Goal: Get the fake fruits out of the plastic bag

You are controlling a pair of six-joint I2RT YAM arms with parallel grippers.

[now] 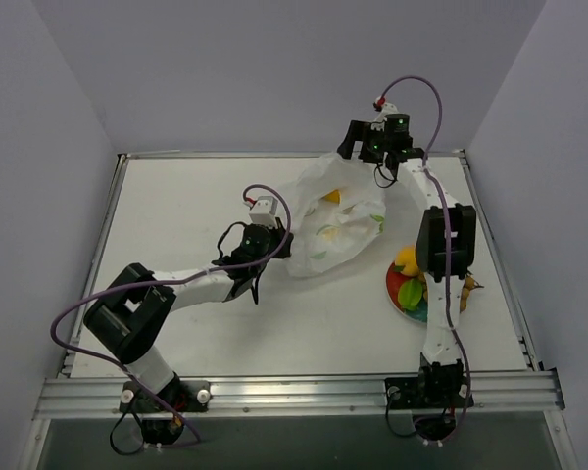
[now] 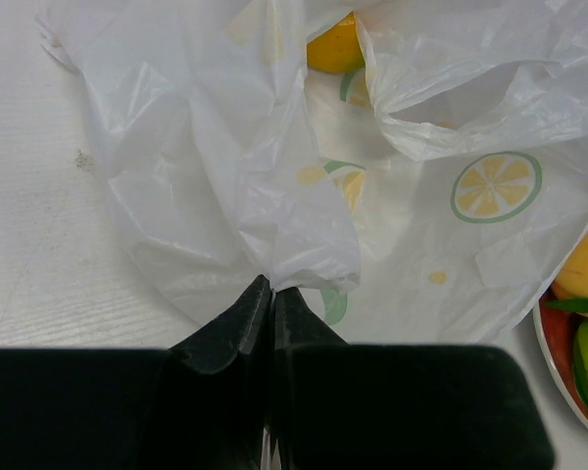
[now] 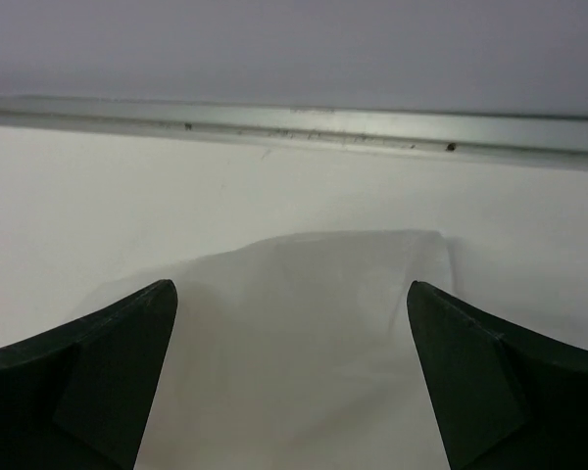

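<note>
The white plastic bag (image 1: 328,223) with lemon-slice prints lies crumpled at the table's middle. My left gripper (image 1: 272,247) is shut on a gathered fold of the bag's near-left edge, which shows in the left wrist view (image 2: 271,286). A yellow fruit (image 1: 331,196) lies inside the bag's open mouth (image 2: 335,47). My right gripper (image 1: 356,147) is open at the bag's far edge, its jaws wide apart (image 3: 289,289) with a flap of bag plastic (image 3: 304,333) below them. An orange-yellow fruit (image 1: 407,259) and a green one (image 1: 410,292) lie on the plate.
The round red-and-teal plate (image 1: 397,302) sits to the right of the bag, partly under my right arm; its rim also shows in the left wrist view (image 2: 547,338). An orange-brown piece (image 1: 468,289) lies on the plate, at its right edge. The table's rear rail (image 3: 294,122) is close ahead of the right gripper.
</note>
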